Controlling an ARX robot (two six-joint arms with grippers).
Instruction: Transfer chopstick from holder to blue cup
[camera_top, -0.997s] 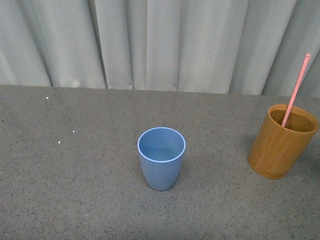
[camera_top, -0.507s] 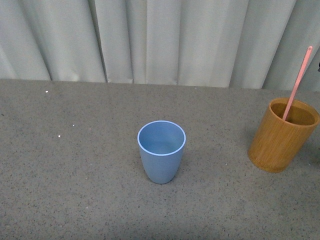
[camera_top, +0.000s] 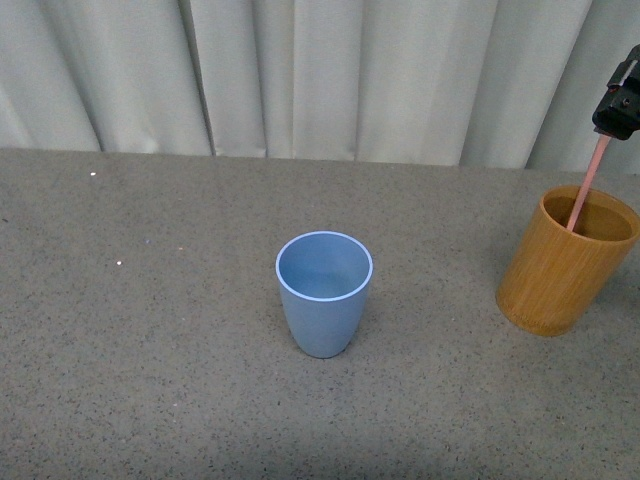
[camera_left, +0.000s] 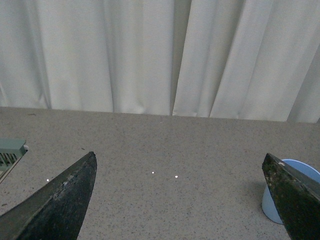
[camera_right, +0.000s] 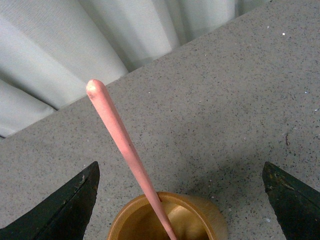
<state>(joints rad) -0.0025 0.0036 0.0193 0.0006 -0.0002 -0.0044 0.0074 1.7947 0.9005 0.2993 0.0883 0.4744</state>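
Observation:
The blue cup (camera_top: 323, 290) stands upright in the middle of the grey table, with nothing in it. At the right stands the brown holder (camera_top: 567, 262), with one pink chopstick (camera_top: 585, 190) leaning in it. My right gripper (camera_top: 620, 102) hangs at the stick's upper end. In the right wrist view it (camera_right: 180, 165) is open, its fingers wide on either side of the chopstick (camera_right: 125, 145) and above the holder (camera_right: 211, 220), touching neither. My left gripper (camera_left: 179, 159) is open over bare table, with the blue cup (camera_left: 271, 206) partly hidden behind one finger.
A pale pleated curtain (camera_top: 320, 80) closes off the far edge of the table. A few white specks (camera_top: 118, 263) lie on the left side of the table. A pale green object (camera_left: 10, 152) shows at the edge of the left wrist view.
My right gripper has come into the front view at the top right, down to the chopstick's upper end. The cup, holder and stick stay where they were.

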